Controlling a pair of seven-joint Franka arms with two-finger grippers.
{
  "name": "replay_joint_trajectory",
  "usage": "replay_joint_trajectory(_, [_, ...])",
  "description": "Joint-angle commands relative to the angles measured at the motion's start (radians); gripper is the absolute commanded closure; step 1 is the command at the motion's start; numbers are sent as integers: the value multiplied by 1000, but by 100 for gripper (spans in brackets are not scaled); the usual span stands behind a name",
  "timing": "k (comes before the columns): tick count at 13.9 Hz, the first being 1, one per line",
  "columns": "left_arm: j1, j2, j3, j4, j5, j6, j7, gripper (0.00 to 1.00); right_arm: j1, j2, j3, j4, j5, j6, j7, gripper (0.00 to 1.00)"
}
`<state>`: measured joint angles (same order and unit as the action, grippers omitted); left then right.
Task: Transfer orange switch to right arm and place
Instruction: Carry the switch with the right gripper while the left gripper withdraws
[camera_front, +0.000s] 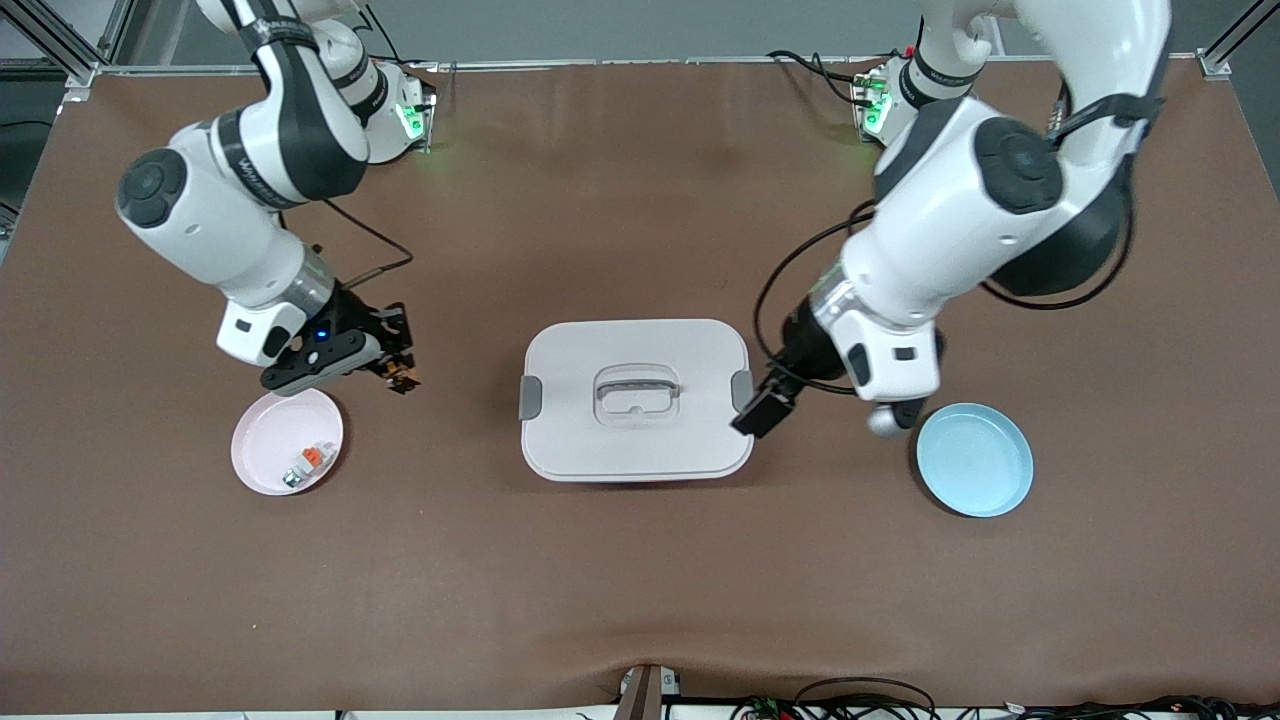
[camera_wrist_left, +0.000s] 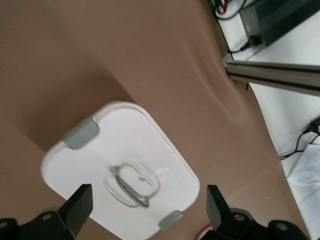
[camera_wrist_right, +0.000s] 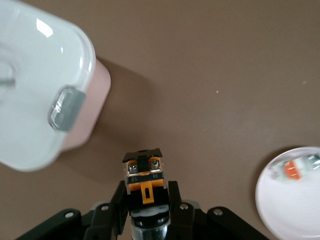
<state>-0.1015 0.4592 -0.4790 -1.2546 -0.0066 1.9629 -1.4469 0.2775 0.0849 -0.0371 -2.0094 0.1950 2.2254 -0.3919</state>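
Observation:
The orange switch is a small black block with an orange clip and metal terminals. My right gripper is shut on it, over bare brown table between the pink plate and the white lidded box. A white-and-grey piece with an orange tab lies in the pink plate. My left gripper is open with nothing between its fingers, over the edge of the box at the left arm's end.
The white box has a clear handle and grey latches and sits mid-table. A blue plate lies toward the left arm's end, beside the left wrist. Brown cloth covers the table.

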Motion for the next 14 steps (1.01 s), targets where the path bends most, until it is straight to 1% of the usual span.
replay_joint_trajectory(1, [57, -65, 3, -25, 45, -132, 65, 0, -75, -14, 16, -3, -46, -42, -384, 100])
replay_joint_trajectory(2, [89, -68, -1, -25, 86, -172, 83, 0, -102, -14, 17, -5, -48, -52, -529, 100])
replay_joint_trajectory(4, [123, -86, 0, -25, 129, -238, 220, 0, -142, -14, 16, -12, -51, -66, -732, 100])
replay_joint_trajectory(6, [167, -106, 0, -26, 174, -312, 409, 0, -188, -16, 16, -14, -69, -76, -847, 100])
replay_joint_trajectory(8, [203, -119, 2, -25, 195, -355, 538, 0, -237, -16, 16, -32, -69, -73, -951, 100])
replay_joint_trajectory(10, [255, -142, 0, -25, 201, -404, 624, 0, -276, -14, 16, -63, -69, -56, -1040, 100])
replay_joint_trajectory(12, [311, -163, -3, -25, 200, -433, 736, 0, -316, -13, 16, -97, -72, -12, -1119, 100])
replay_joint_trajectory(14, [335, -174, -1, -25, 200, -452, 799, 0, -351, -1, 16, -120, -80, 45, -1194, 100])
